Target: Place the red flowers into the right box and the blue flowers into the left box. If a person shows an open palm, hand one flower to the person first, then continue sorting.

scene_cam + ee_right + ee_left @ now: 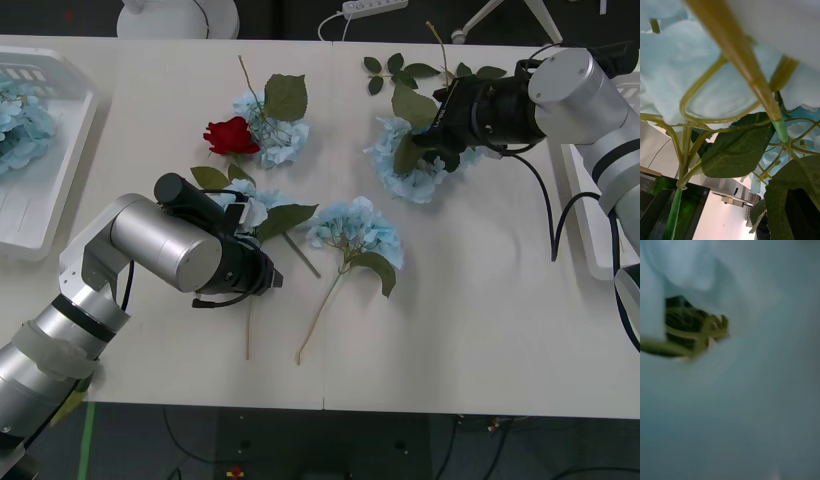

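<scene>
Both grippers are pressing into blue flowers (415,160) on the table (480,330) (whether their fingers are gripping anything cannot be told).

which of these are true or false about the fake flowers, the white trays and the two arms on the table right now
1. A single deep-red artificial rose lies on the white table. True.
2. The white tray at the table's left edge holds red roses. False: it holds pale-blue blooms.
3. The right gripper is at a fluffy pale-blue hydrangea cluster on the table's right half. True.
4. The left gripper hangs over the left tray. False: it is near the table's middle, among the blue flowers.
5. A pale-blue hydrangea with a long thin stem lies loose between the two arms. True.
6. A person's open palm reaches over the table. False: no hand is there.
</scene>
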